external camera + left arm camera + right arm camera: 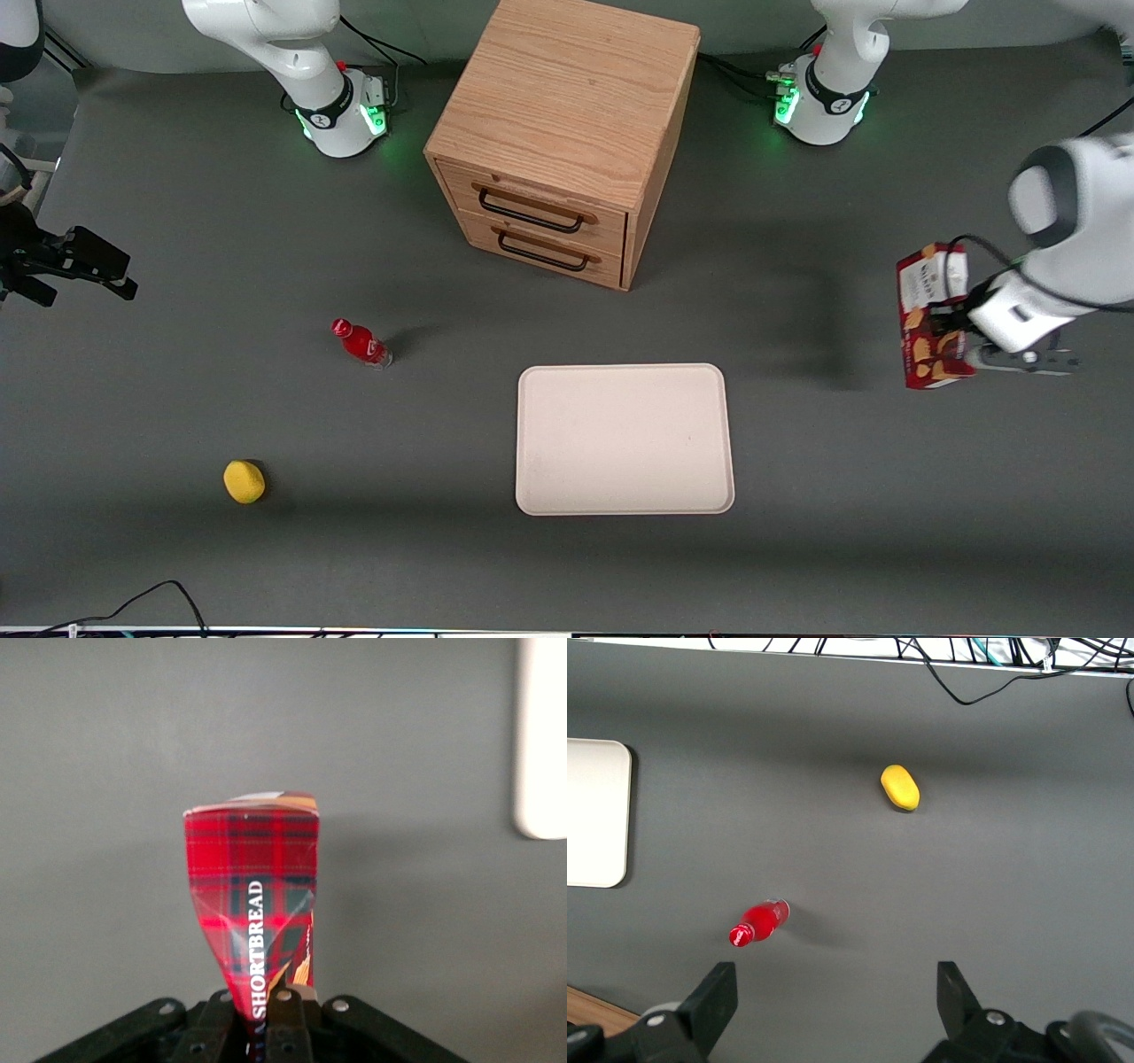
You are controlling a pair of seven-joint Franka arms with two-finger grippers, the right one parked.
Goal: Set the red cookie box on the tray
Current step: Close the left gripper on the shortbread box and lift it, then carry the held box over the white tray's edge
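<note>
The red cookie box (928,315), a long dark-red tartan carton with a white label end and cookie pictures, hangs in the air toward the working arm's end of the table. My left gripper (950,332) is shut on it, pinching the carton so that it creases. In the left wrist view the box (252,912) shows the word SHORTBREAD and sticks out from the gripper (261,1010). The cream-white tray (625,439) lies flat on the table near the front camera, apart from the box; one edge shows in the left wrist view (542,744).
A wooden two-drawer cabinet (563,133) stands farther from the front camera than the tray. A small red bottle (361,342) and a yellow lemon-like object (244,481) lie toward the parked arm's end. Cables run along the table's front edge.
</note>
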